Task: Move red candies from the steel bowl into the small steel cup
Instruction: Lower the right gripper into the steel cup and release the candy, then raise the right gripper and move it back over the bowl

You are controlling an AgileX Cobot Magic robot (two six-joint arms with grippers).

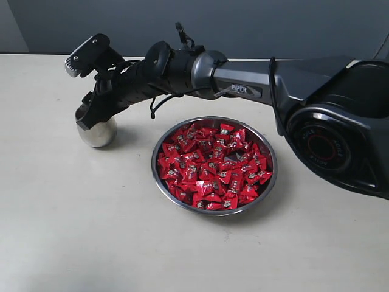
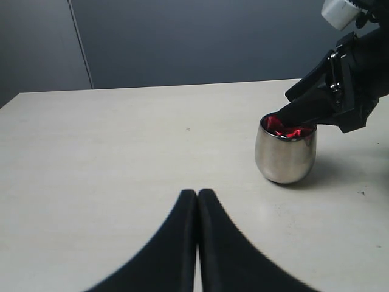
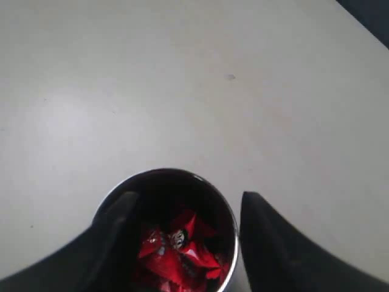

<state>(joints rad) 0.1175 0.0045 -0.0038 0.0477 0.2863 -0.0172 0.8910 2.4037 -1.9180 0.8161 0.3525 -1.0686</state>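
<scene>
The right pincer [image 3: 188, 198] is seen with its two black fingers [image 3: 115, 234] set apart, one at either side of the mouth of the small steel cup [image 2: 284, 159], and nothing is gripped between them. Directly beneath the fingertips, inside the cup, a few red candies [image 3: 176, 246] are lying. The cup is stood upright on a pale cream tabletop [image 1: 73, 243], which is matte and marked only by a few tiny specks. Back from the pincer, near its dark arm [image 1: 237, 79], the steel bowl [image 1: 214, 213] is placed well apart from the cup, and it is filled with a heap of many more red candies. The left pincer [image 2: 197, 192] is held high over the table with its fingers pressed together and nothing between them; the cup is found ahead of it and off to one side. The table is backed by a dark grey-blue wall [image 1: 255, 24], in which a vertical panel seam is shown in the left wrist view
</scene>
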